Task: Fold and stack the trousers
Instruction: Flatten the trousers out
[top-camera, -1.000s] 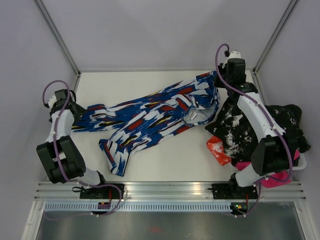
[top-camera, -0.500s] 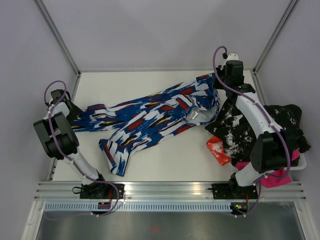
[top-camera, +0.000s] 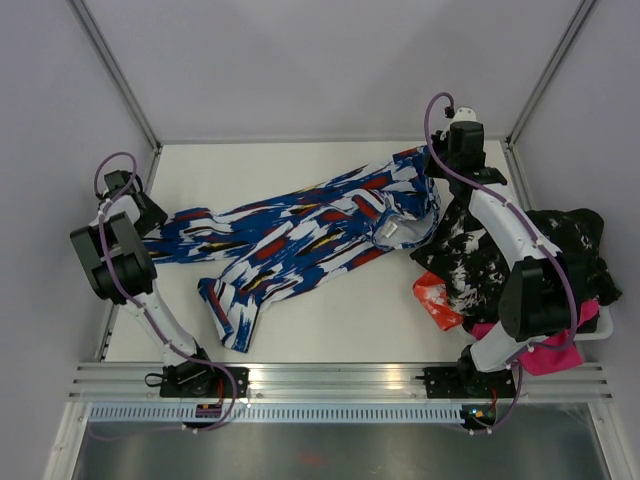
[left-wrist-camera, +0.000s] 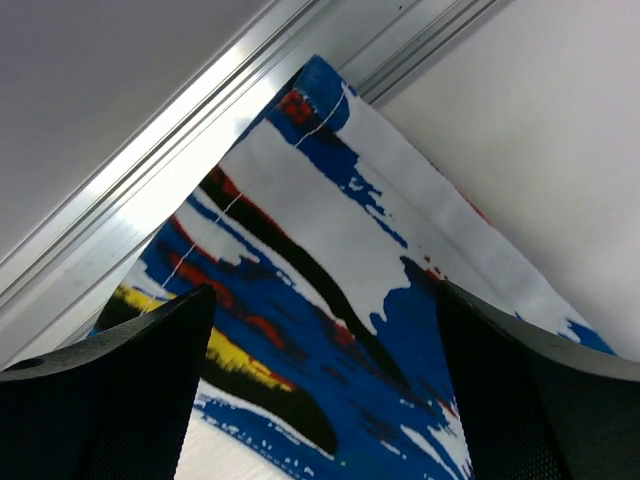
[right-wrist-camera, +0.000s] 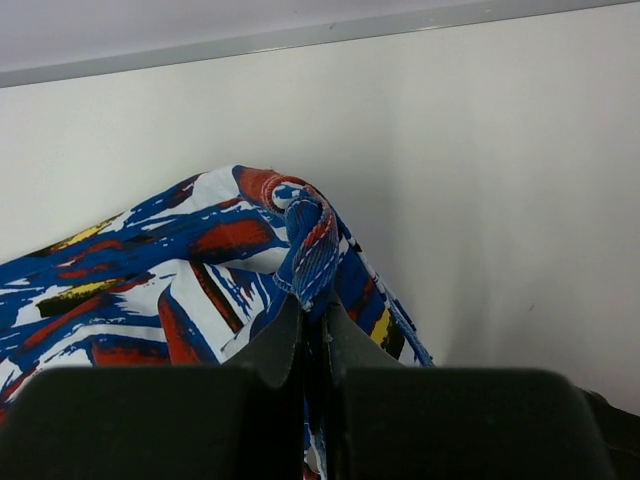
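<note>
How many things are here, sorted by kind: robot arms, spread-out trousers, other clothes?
Robot arms: 2, left arm, right arm
Blue patterned trousers: 1
Heaped garments: at least 3, black-and-white garment, orange piece, pink piece
Total: at least 6

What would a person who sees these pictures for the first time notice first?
The trousers, royal blue with white, red, black and yellow splashes, lie slantwise across the white table. The right fingers pinch a bunched edge of them at the far right; the left fingers stand wide open over a leg end at the left. A dark heap of clothes lies on the right side.
</note>
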